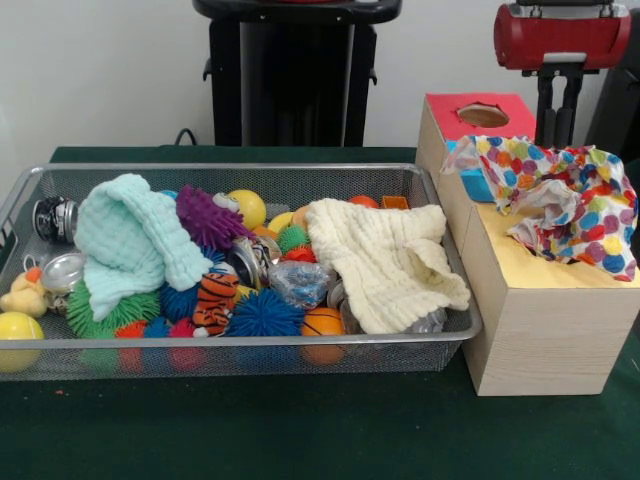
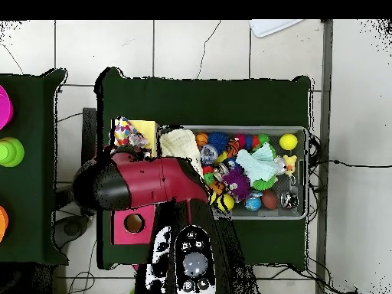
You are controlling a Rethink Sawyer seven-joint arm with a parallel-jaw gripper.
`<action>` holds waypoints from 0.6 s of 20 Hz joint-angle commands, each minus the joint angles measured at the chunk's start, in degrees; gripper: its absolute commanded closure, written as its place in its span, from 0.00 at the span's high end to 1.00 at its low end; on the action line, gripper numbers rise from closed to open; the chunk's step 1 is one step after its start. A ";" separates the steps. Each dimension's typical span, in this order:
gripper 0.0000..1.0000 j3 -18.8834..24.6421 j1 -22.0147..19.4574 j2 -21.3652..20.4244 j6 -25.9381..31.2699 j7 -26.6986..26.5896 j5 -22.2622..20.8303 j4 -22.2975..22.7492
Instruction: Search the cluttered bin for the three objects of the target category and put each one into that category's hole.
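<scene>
I see a spotted cloth [image 1: 560, 195] draped over the wooden box [image 1: 520, 320] beside the mesh bin [image 1: 250, 355]; I can see the gripper.

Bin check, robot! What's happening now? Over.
Gripper in view, arm over the box. Dotted cloth draped on the box. Cream cloth and mint cloth cover toys in the bin.

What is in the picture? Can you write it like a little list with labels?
bin: wire mesh bin on the green table, full of toys
cloths in bin: mint cloth at one end, cream cloth at the other
toys: spiky blue ball, tiger toy, yellow ball
box: wooden box with a round hole in its red top
on box: dotted cloth
tool: can be seen
</scene>
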 commanded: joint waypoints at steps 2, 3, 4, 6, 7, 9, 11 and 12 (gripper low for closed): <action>0.00 1.55 -1.32 1.32 -0.95 9.66 3.34 6.19; 0.00 1.56 -1.16 1.38 -0.79 9.96 3.87 6.17; 0.00 1.50 -0.99 1.38 -0.62 10.12 4.27 6.10; 0.00 1.77 -0.93 1.52 -0.49 9.97 4.92 5.88; 0.00 1.73 -0.81 1.65 -0.53 10.05 5.13 5.79; 0.00 1.57 -0.50 1.90 -0.48 10.27 5.53 5.56; 0.00 1.97 -0.57 2.09 -0.54 10.29 6.29 5.90; 0.00 1.88 -0.47 2.20 -1.03 10.46 6.48 6.15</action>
